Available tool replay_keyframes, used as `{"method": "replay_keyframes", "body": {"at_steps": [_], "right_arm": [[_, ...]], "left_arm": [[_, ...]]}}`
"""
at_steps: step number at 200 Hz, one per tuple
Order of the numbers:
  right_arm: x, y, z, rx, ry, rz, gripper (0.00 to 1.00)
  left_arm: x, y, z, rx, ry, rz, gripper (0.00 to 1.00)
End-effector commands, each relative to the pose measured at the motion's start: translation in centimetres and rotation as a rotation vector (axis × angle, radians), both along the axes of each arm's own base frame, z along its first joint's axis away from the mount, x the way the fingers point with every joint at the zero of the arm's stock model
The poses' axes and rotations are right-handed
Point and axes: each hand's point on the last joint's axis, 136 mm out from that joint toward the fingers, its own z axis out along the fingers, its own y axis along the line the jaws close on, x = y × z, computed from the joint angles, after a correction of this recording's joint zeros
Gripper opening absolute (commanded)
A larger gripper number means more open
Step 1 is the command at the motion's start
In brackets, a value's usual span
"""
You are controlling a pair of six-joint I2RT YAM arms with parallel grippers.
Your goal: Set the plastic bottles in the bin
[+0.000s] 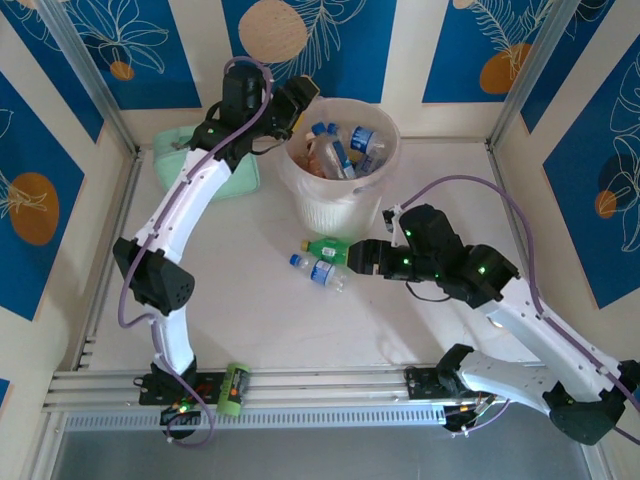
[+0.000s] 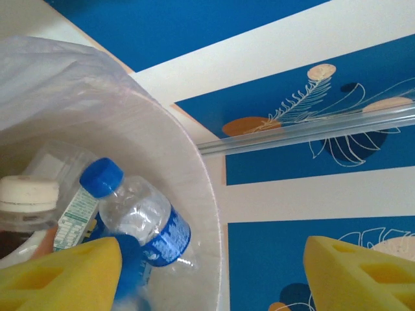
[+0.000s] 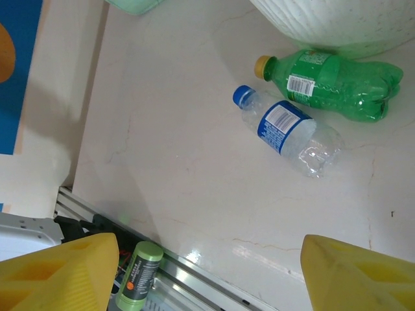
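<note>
My right gripper (image 3: 209, 259) stands spread and empty. Just ahead of its jaws lies a clear blue-capped bottle (image 3: 290, 129), with a green bottle (image 3: 331, 84) just beyond it at the foot of the bin (image 3: 324, 26). My left gripper (image 2: 214, 259) is likewise spread and empty over the bin, where another clear bottle (image 2: 139, 217) lies beside one finger.

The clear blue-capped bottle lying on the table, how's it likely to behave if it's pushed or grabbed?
Lying on its side, the clear bottle would probably roll if nudged. It looks empty, so it is likely light. Its crumpled, dented lower end suggests thin walls that would give under a squeeze.
</note>
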Motion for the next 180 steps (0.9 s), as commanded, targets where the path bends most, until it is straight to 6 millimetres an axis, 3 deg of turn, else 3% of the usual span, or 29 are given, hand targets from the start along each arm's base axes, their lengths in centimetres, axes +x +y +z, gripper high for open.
{"method": "replay_keyframes", "body": {"at_steps": [1,28,54,85,123,151,180], "right_arm": [[-0.2,0.1,-1.0,-0.024,0.031,0.019,0.76],[-0.1,0.8,-2.4,-0.053,0.049,0.053,0.80],[-0.1,2.1,-4.8,-0.134,0.076,0.119,0.81],[0.5,3.8,-8.0,-0.216,0.121,0.200,0.81],[3.2,5.4,-10.7,-0.320,0.123,0.227,0.82],[5.2,5.4,-12.7,-0.428,0.108,0.227,0.84],[6.0,5.8,-14.4,-0.500,0.096,0.251,0.86]], "left_arm": [[-2.0,2.3,4.4,0.015,-0.109,0.024,0.75],[-5.2,4.6,6.0,0.075,-0.167,0.030,0.75],[-9.7,7.2,4.1,0.137,-0.194,0.032,0.74],[-15.6,10.2,-2.3,0.190,-0.134,0.032,0.71],[-21.5,12.6,-11.2,0.236,0.015,0.010,0.70],[-24.0,13.2,-16.5,0.231,0.139,-0.009,0.68],[-24.7,13.5,-18.8,0.187,0.190,0.021,0.68]]}}
